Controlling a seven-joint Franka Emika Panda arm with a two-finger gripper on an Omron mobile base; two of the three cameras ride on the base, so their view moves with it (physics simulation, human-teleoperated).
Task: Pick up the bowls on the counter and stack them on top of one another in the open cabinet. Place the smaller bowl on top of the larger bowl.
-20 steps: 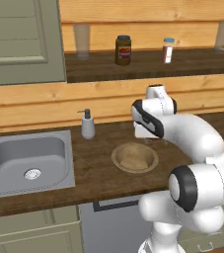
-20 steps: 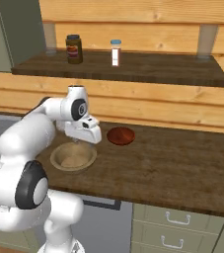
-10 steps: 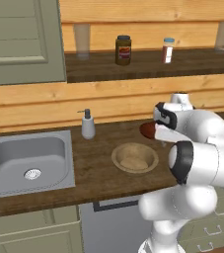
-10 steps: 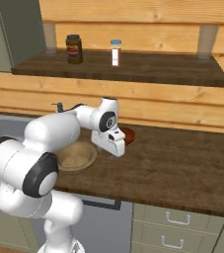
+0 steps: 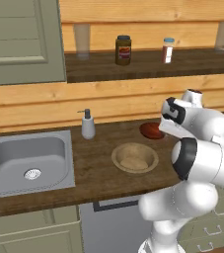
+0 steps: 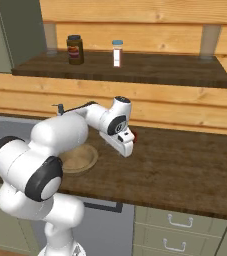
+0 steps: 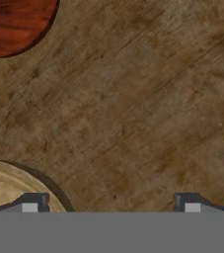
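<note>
Reddish-brown smaller bowl (image 7: pixel 12 22) and tan larger bowl (image 7: pixel 5 185) flank bare counter (image 7: pixel 133 113); I see my gripper (image 7: pixel 111 206) spread wide, holding nothing.

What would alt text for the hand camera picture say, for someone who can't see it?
Looking down on a dark wooden counter, with part of a glossy reddish-brown bowl at the top left and the rim of a tan bowl at the bottom left. The open jaws hold nothing.
</note>
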